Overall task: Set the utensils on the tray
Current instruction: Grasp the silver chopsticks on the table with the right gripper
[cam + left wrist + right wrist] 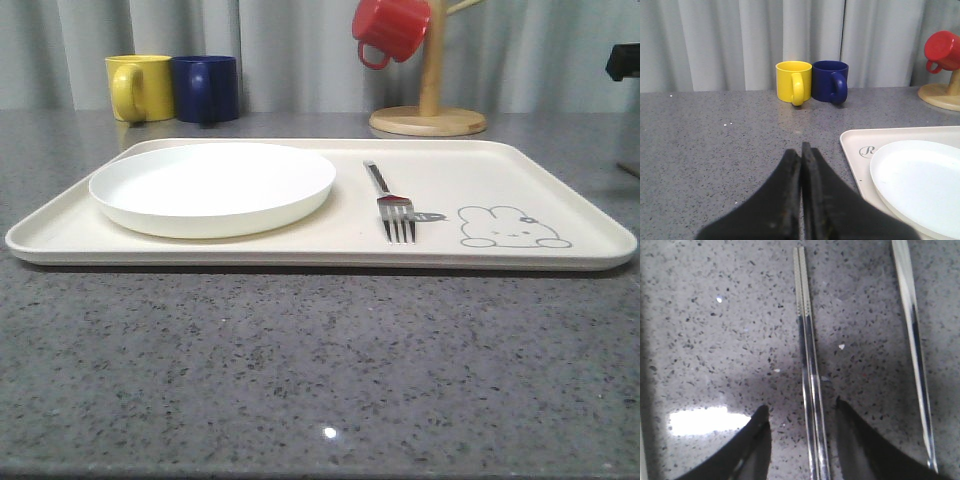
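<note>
Right gripper [801, 412] hangs over the speckled grey counter [715, 340], jaws spread apart and straddling the pair of chopsticks [807, 365], which lie side by side between the two fingers, contact not discernible; another slim silver handle [915, 350] lies near, off to one side. Left gripper [801, 155] sits well up over the counter beside the tray's corner, fingers pressed together on nothing. Cream tray [560, 180] carries a white plate [212, 185] on its left half and the fork [392, 205] just beside the rabbit drawing [510, 228]; yellow mug [138, 87] and blue mug [207, 88] stand touching behind it.
</note>
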Available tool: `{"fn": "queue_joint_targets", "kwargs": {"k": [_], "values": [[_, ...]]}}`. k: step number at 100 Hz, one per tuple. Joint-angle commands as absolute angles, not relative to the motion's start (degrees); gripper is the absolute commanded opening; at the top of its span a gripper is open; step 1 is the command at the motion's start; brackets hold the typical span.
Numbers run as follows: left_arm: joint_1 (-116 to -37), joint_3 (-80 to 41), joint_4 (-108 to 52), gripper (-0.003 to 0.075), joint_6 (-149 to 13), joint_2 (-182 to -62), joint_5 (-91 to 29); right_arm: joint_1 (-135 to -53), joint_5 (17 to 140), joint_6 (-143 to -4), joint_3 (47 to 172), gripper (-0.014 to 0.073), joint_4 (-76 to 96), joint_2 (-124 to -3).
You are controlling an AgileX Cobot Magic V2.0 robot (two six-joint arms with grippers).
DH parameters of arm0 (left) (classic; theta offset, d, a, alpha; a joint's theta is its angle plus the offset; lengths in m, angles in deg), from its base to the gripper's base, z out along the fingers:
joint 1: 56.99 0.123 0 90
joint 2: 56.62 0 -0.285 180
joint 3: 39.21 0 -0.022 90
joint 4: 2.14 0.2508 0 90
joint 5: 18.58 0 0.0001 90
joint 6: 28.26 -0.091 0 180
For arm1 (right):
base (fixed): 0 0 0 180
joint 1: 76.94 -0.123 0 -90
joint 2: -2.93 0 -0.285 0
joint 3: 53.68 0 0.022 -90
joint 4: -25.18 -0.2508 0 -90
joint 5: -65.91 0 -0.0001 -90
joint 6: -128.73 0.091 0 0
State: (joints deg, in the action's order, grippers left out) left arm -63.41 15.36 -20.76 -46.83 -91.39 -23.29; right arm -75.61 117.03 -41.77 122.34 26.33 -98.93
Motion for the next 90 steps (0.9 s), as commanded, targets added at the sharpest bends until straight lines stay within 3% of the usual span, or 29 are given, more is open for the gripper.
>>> {"fn": "queue_joint_targets", "kwargs": {"k": [1, 90], "values": [[-63.32, 13.73, -21.38, -0.0017, -46.87, -91.61, -18.58, -75.23, 114.71, -42.38, 123.68, 0.0325, 26.36, -97.91], [-63.32, 13.73, -21.38, -0.0017, -46.87, -91.61, -18.58, -75.23, 114.03, -42.93, 123.47, 0.0321, 26.36, -99.69]]}}
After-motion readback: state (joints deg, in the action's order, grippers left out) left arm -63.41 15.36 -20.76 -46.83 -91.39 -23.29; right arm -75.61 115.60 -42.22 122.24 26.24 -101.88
